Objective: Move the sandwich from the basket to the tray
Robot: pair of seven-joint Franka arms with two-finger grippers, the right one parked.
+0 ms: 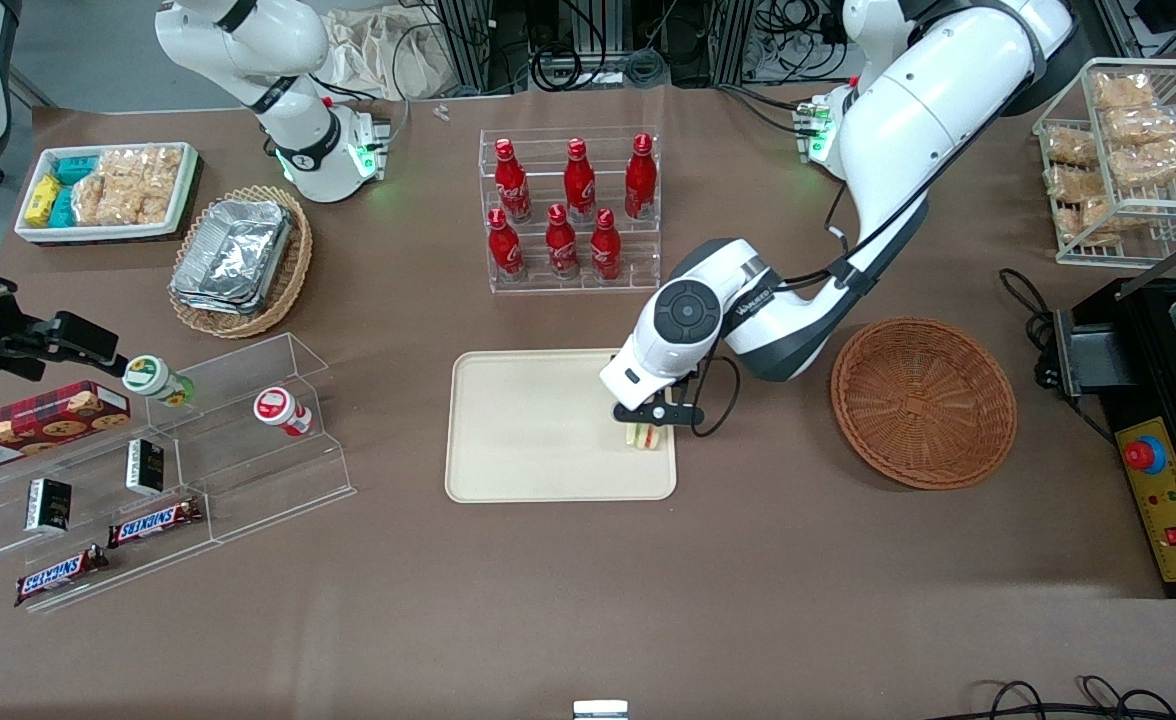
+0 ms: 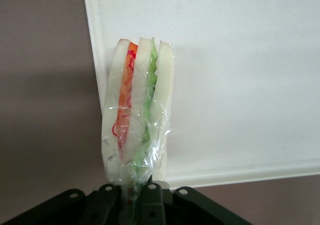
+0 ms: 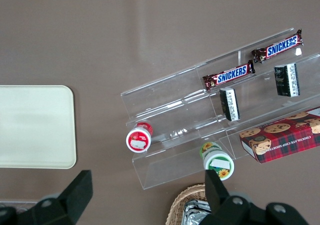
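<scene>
The sandwich (image 1: 649, 437), a wrapped wedge of pale bread with orange, red and green layers, hangs over the cream-beige tray (image 1: 528, 430) at the tray edge nearest the basket. My left gripper (image 1: 654, 414) is shut on its wrap end. In the left wrist view the sandwich (image 2: 137, 110) stands out from the gripper (image 2: 131, 197), partly over the tray (image 2: 240, 75) and partly over the brown table. The dark wicker basket (image 1: 923, 400) sits beside the tray toward the working arm's end, with nothing in it.
A clear rack of red bottles (image 1: 570, 210) stands farther from the front camera than the tray. A tiered clear shelf with snacks (image 1: 148, 470) and a tan basket of foil containers (image 1: 240, 260) lie toward the parked arm's end. A black control box (image 1: 1163, 420) sits past the basket.
</scene>
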